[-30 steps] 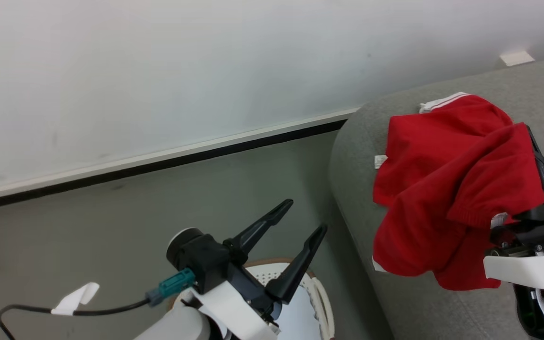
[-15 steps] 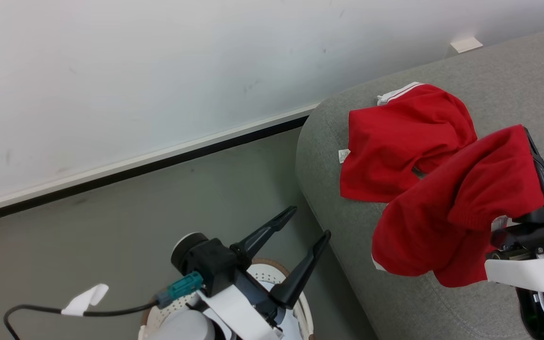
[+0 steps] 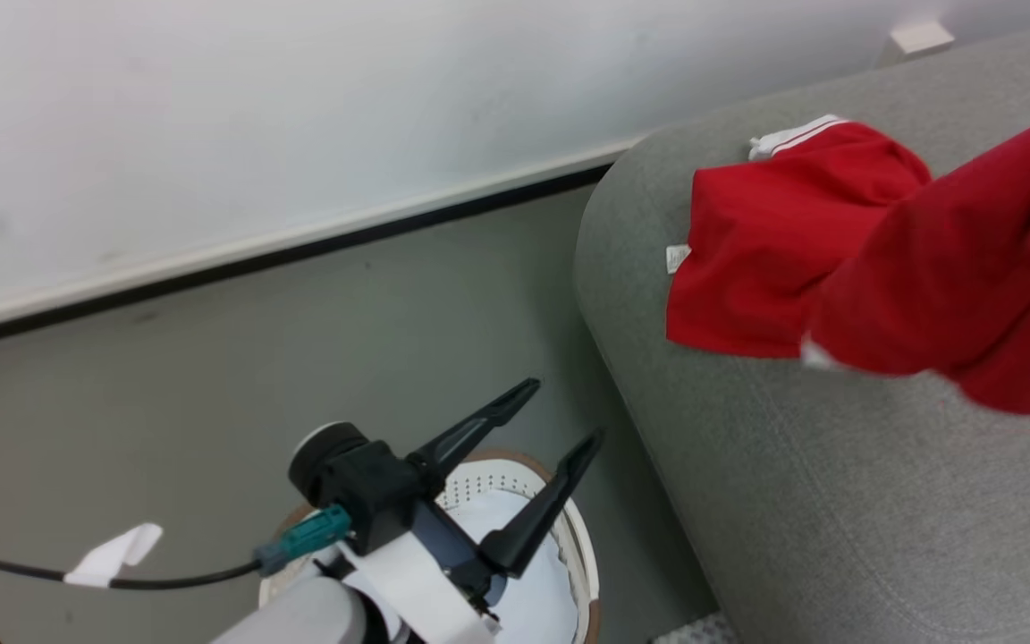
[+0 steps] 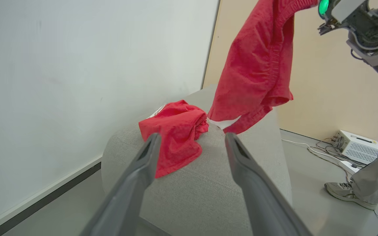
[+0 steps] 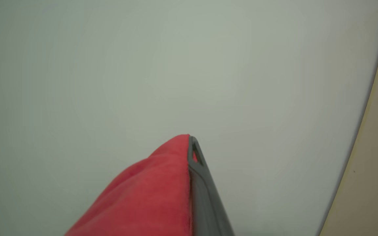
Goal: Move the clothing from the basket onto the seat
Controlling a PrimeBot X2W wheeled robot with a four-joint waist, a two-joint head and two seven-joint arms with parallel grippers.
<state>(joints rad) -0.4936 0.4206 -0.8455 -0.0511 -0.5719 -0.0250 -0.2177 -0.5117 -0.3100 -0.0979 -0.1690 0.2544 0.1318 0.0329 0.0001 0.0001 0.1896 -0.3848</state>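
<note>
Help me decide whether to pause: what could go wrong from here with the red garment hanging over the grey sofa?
The hanging red fabric garment bunches over the right gripper; when the jaws open it may cling rather than drop.
Its hem dangles beside the crumpled red garment lying near the grey woven sofa's rounded end; dragging across could pull that one off.

Grey upholstered seat [image 3: 837,501] bearing one crumpled red garment [image 3: 765,250] near its rounded end, with a small white label [image 3: 677,258] at the cloth's edge. The grey floor [image 3: 211,376] beside it carries the white perforated basket [image 3: 479,485].
</note>
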